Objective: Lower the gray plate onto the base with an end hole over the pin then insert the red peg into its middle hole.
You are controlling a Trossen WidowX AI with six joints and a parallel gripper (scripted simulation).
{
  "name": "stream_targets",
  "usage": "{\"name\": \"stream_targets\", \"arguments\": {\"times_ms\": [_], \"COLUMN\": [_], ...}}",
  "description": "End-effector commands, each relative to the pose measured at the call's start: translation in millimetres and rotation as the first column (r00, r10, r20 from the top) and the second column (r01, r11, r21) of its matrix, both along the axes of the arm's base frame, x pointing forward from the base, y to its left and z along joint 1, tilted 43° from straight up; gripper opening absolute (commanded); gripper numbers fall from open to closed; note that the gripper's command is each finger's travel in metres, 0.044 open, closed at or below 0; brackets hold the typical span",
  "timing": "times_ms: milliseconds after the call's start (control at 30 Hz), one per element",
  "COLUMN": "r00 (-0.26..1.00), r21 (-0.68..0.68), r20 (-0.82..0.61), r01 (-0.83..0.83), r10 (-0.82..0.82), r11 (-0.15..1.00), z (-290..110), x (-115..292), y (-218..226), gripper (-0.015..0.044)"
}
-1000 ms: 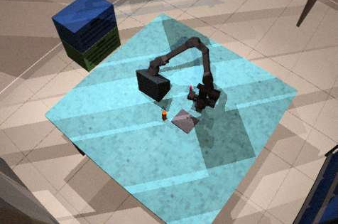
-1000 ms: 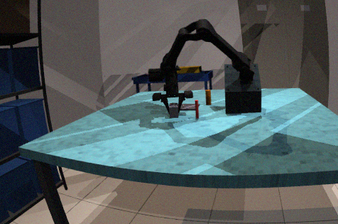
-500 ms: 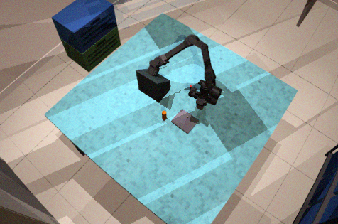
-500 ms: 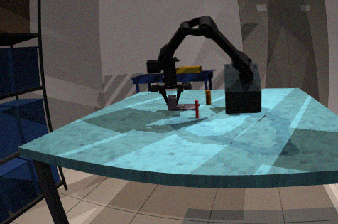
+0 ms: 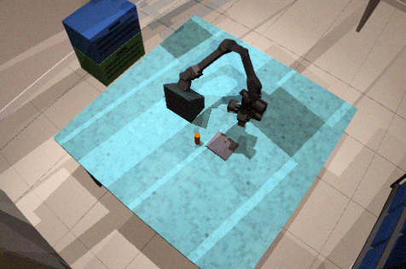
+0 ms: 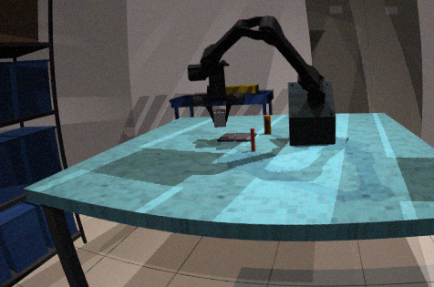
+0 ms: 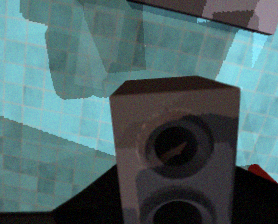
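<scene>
My gripper (image 5: pixel 241 124) (image 6: pixel 220 118) is shut on the gray plate (image 6: pixel 221 117) (image 7: pixel 175 145) and holds it upright, above the table. The plate's round holes face the wrist camera. The flat base (image 5: pixel 219 148) (image 6: pixel 232 138) (image 7: pixel 215 12) lies on the table just ahead of the plate, with its small pin (image 5: pixel 224 137) near its centre. The plate hangs beside and above the base, not touching it. The red peg (image 6: pixel 253 139) (image 7: pixel 261 172) stands upright on the table close to the gripper; in the top view the arm mostly hides it.
An orange cylinder (image 5: pixel 197 138) (image 6: pixel 267 125) stands left of the base. The arm's black mounting box (image 5: pixel 184 101) (image 6: pixel 311 117) sits behind. A blue-green crate (image 5: pixel 104 36) stands on the floor off the table. A shelf rack (image 6: pixel 27 120) is at the left.
</scene>
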State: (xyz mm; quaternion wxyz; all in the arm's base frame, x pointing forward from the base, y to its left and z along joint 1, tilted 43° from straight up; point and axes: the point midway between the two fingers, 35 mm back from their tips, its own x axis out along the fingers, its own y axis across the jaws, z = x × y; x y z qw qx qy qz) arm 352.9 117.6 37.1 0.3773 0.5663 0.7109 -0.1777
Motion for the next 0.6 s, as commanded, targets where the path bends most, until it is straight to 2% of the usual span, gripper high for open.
{"name": "stream_targets", "arguments": {"times_ms": [0, 367, 567], "r00": [1.0, 1.0, 1.0], "r21": [-0.002, 0.001, 0.001], "r20": [0.009, 0.008, 0.016], "r01": [-0.004, -0.004, -0.012], "r10": [0.004, 0.004, 0.012], "r11": [1.0, 1.0, 1.0], "z": [12, 37, 27], "x": [0, -3, 0], "y": [-8, -27, -31], "gripper": [0.0, 0.0, 0.0]}}
